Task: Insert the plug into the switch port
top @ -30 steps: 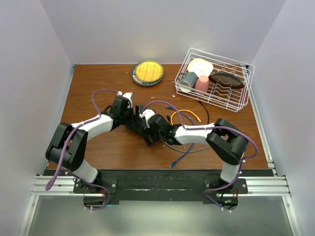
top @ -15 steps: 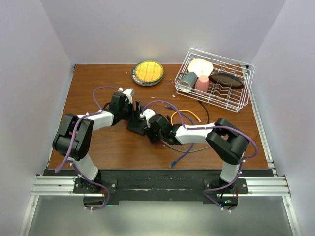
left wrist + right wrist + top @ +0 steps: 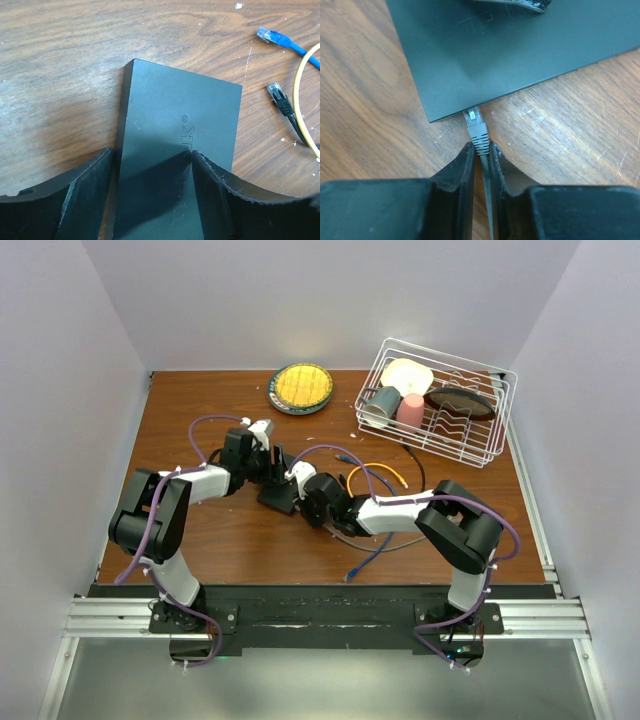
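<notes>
The switch is a flat black box (image 3: 279, 496) (image 3: 180, 150) (image 3: 505, 45) lying on the wooden table. Its port edge faces my right gripper; the switch port itself is hidden under the box's rim. The grey plug (image 3: 476, 126) has its clear tip at that edge, near the box's corner. My right gripper (image 3: 481, 152) (image 3: 308, 492) is shut on the plug's ribbed boot. My left gripper (image 3: 152, 165) (image 3: 270, 472) stands open over the box. Its left finger (image 3: 85, 190) is beside the box's side and its right finger (image 3: 220, 195) lies over the top.
A blue plug (image 3: 272, 36), a black plug (image 3: 278, 96) and a yellow cable (image 3: 300, 100) lie just right of the box. A yellow-centred plate (image 3: 300, 387) sits at the back. A white wire rack (image 3: 437, 400) with dishes stands at the back right. Loose cables (image 3: 372, 540) trail under my right arm.
My right gripper has shut on the grey plug. The left gripper's jaws have narrowed, and the left arm has drawn its elbow in towards the middle.
</notes>
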Controlling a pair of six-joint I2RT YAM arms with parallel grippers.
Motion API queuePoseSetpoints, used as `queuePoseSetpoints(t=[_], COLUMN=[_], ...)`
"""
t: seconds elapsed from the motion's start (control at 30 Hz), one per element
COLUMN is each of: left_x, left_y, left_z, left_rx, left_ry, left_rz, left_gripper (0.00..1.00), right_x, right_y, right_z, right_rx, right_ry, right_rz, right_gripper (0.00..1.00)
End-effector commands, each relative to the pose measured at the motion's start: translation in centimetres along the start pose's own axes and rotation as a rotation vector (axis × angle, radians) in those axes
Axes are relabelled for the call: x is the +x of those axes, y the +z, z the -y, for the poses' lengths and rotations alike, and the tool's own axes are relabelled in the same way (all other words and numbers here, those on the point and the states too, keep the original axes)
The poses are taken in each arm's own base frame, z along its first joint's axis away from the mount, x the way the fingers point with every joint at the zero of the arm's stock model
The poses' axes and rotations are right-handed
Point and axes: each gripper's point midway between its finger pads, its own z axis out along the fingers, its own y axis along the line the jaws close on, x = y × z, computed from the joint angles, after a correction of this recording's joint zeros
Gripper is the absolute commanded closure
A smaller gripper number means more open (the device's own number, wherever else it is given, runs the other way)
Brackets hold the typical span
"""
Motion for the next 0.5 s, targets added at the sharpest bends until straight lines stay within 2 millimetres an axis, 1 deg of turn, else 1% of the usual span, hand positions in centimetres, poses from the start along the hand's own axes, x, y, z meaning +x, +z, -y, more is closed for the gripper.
queuePoseSetpoints(t=[0.0,0.07,0.17,0.27,0.47], left_x=[4.4,4.6,5.7,6.5,7.9], left_y=[-0.2,-0.1,-0.3,-0.6,-1.0], left_z=[1.2,1.5,1.9,2.0,2.7], left_rx=[0.098,0.124,0.149,0.166,0.215], left_ry=[-0.048,-0.059,-0.072,-0.075,-0.09], left_rz=[-0.135,-0.139,-0.162,-0.181,-0.222], left_gripper=[0.35,0.38,0.41,0.41,0.43], right_x=[-1.5,-1.6,-1.8,-2.3,-4.0], right_y=[0.8,1.1,1.4,1.4,1.6], right_z=[-1.2,-1.3,-1.2,-1.1,-0.9], right_rx=[-0.058,-0.058,-0.052,-0.046,-0.038], right_ry=[0.007,0.011,0.016,0.014,0.007], right_rz=[0.071,0.076,0.095,0.115,0.167], right_gripper=[0.97,1.0,1.0,1.0,1.0])
